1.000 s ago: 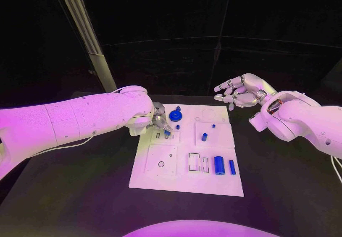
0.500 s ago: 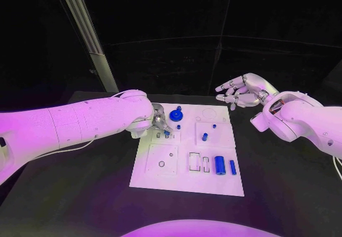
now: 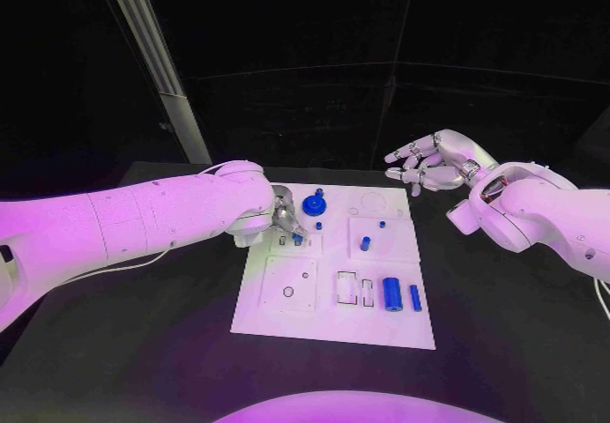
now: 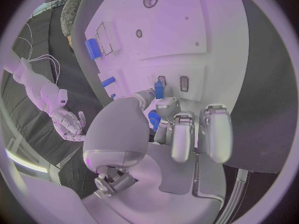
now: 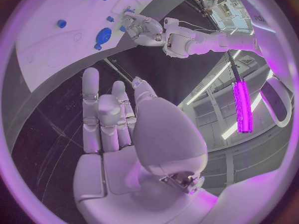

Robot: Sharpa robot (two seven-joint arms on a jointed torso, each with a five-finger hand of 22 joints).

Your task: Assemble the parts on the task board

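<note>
White task board [image 3: 333,304] unlabelled, left hand [image 3: 285,218] seemingly pinching a small blue part [image 4: 159,90], right hand [image 3: 430,163] loose, holding nothing

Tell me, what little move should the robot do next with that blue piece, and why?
Probably lower it a touch. The left robot hand pinches a small blue piece right over two small slots on the task board, so easing it down into one seems the likely next step. The right robot hand hovers off the board.
</note>
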